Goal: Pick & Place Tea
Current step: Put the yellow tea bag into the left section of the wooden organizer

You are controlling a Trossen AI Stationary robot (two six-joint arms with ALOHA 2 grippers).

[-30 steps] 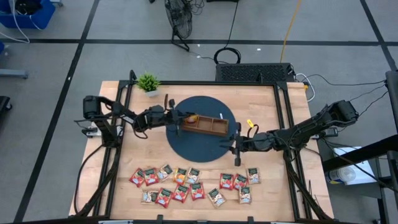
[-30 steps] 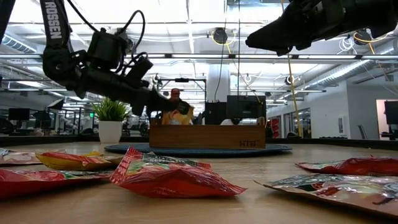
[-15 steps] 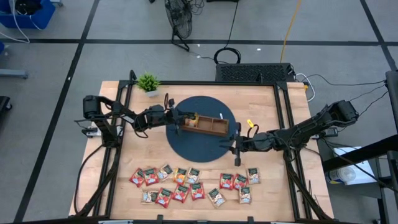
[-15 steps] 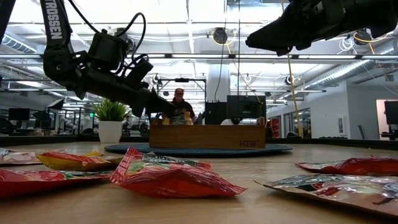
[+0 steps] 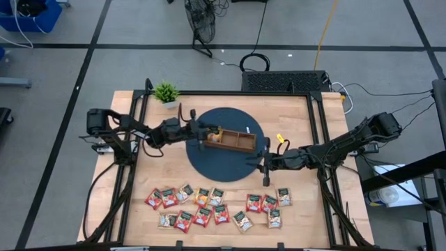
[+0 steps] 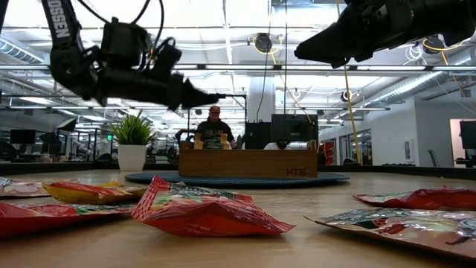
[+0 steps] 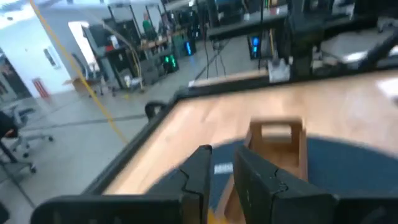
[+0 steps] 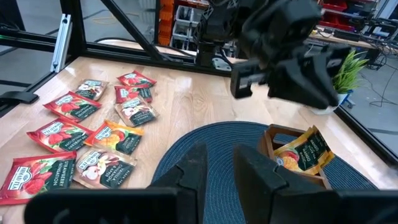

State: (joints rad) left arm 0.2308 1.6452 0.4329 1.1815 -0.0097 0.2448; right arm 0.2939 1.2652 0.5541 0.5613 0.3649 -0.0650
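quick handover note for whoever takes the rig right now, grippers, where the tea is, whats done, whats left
Left gripper: empty, fingers slightly apart, raised above the left end of the brown wooden three-compartment tray on the round dark blue mat.
Right gripper: empty, narrow gap between fingers, waiting over the mat's right edge.
Done: one orange tea sachet leans in the tray's left end compartment.
Left: the small flat red, orange and green-and-white tea sachets lie in loose rows along the front of the light wooden table; none is held.
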